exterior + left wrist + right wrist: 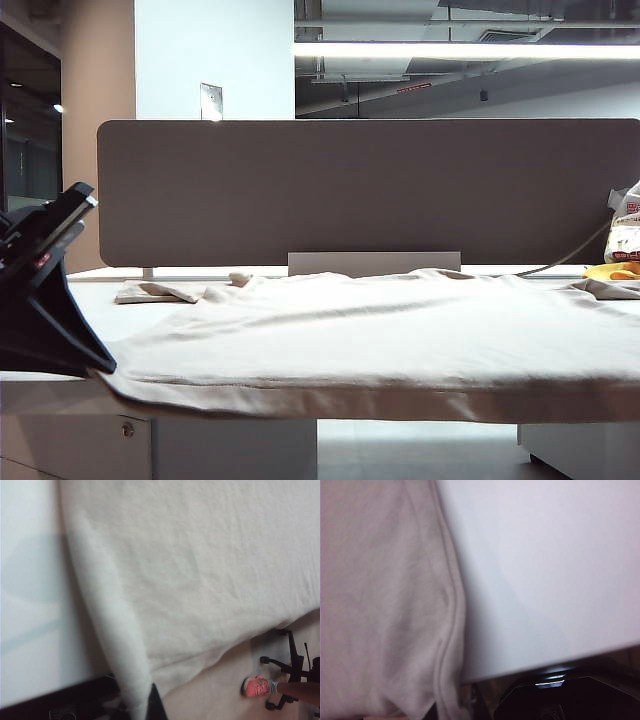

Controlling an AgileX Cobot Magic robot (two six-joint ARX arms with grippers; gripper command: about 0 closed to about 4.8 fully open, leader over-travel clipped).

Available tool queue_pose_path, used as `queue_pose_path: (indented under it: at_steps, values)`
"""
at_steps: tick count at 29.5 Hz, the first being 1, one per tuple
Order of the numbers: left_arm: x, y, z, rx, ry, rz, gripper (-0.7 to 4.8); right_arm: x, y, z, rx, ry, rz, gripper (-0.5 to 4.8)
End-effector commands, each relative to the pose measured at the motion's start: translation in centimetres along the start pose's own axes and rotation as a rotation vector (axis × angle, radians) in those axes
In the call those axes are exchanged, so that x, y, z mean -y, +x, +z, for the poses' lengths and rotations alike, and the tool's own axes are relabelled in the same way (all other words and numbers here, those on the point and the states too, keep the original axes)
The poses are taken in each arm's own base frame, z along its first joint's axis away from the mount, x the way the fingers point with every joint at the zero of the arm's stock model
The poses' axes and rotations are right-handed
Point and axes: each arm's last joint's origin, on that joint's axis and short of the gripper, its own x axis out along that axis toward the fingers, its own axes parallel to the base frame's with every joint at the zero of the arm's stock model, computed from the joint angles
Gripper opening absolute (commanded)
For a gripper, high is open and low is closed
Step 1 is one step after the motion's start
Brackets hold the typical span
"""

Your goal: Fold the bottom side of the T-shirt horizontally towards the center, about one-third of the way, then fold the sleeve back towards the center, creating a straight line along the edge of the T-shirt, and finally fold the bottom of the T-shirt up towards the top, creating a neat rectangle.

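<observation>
Near hem of beige T-shirt (380,345) draped over white table (150,315) front edge, flat, no fold made. Left gripper (137,705) pinched shut on hem corner. Right gripper (447,711) at opposite hem; closure unclear. All three folds pending.

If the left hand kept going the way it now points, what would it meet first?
Probably the T-shirt: the left hand sits at its folded-up edge, apparently already pinching cloth, and the shirt spreads straight ahead over the white table.
</observation>
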Motion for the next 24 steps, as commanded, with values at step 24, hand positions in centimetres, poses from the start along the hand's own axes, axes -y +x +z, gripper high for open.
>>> queue_pose_path:
  at_steps: [24]
  values:
    - [2.2, -0.5, 3.0, 0.062, 0.117, -0.119, -0.06, -2.7, -2.2, 2.3, 0.085, -0.055, 0.158, -0.02]
